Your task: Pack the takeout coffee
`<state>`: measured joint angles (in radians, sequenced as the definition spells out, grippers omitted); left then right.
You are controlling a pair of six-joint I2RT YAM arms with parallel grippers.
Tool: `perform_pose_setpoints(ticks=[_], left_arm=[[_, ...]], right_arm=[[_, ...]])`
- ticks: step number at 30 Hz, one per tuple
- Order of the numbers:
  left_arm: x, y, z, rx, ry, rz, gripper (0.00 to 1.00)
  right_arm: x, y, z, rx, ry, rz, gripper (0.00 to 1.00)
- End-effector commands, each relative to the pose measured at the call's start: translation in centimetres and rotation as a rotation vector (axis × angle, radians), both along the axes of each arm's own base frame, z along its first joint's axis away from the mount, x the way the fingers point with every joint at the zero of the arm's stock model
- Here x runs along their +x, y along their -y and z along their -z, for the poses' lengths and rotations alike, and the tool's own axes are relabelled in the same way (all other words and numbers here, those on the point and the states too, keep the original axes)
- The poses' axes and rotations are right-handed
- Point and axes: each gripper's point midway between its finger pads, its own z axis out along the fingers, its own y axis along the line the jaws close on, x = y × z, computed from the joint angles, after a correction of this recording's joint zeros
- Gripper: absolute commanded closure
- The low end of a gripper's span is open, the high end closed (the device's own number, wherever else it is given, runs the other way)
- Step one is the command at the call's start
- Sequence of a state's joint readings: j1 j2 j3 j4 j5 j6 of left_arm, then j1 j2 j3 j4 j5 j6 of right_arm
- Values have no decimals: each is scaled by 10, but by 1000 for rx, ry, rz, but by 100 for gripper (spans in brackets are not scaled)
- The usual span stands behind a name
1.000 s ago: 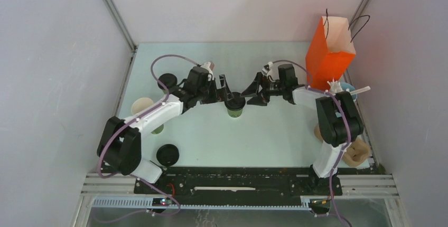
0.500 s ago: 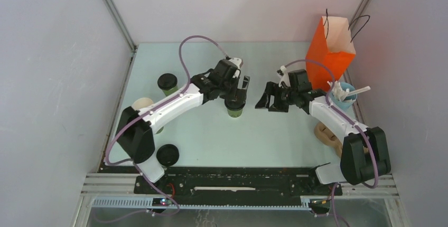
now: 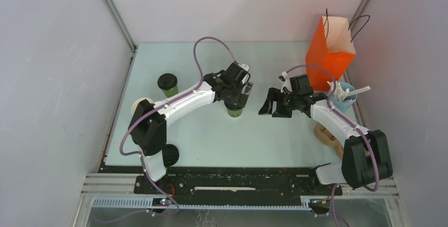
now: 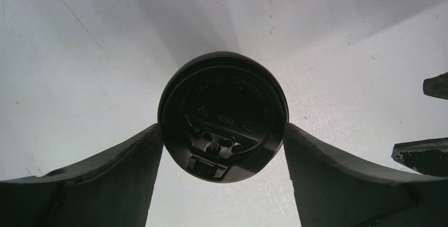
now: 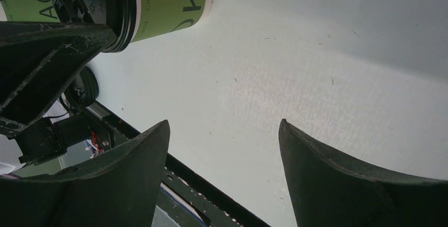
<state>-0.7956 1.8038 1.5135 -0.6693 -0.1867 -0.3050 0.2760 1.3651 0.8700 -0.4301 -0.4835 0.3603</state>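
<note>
1. The table (image 3: pixel 211 142) carried the orange bag (image 3: pixel 330 58) at its far right, mouth up.
2. Your right gripper (image 5: pixel 223 125) hung wide and empty just right of the lidded cup (image 3: pixel 234 112), which stood upright mid-table.
3. Your left gripper (image 4: pixel 222 132) straddled its lid (image 4: pixel 224 105), fingers (image 4: pixel 132 174) at the rim. Whether they pressed, I couldn't tell.
4. A second lidded cup (image 3: pixel 168 83) stood far left.
5. The paper probably dented easily, so you needed a gentle, level hold just under the lid.

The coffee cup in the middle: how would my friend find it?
From the orange bag at the far right, look left to mid-table. The green cup stands between the left end effector's fingers; the other lidded cup stands alone.
</note>
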Motion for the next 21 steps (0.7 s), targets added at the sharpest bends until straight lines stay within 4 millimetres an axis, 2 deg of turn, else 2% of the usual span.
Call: perform_pose_setpoints(ticks=[1,6,13,16,21], left_arm=[[9,2,-14,12,50,-4,15],[10,-1,-14,38,57,-15,23],[20,-24,-29,75,113,-97,23],[30,-41,-29,83,117,-143,22],[62,-91,-32,77,143,-276,22]], right_arm=[[4,0,-11,11,64,-19,16],[4,-1,-11,13,67,-22,17],[3,-2,-12,19,70,-28,17],[2,-3,-11,18,71,-32,17],[0,-5,-10,15,70,-40,17]])
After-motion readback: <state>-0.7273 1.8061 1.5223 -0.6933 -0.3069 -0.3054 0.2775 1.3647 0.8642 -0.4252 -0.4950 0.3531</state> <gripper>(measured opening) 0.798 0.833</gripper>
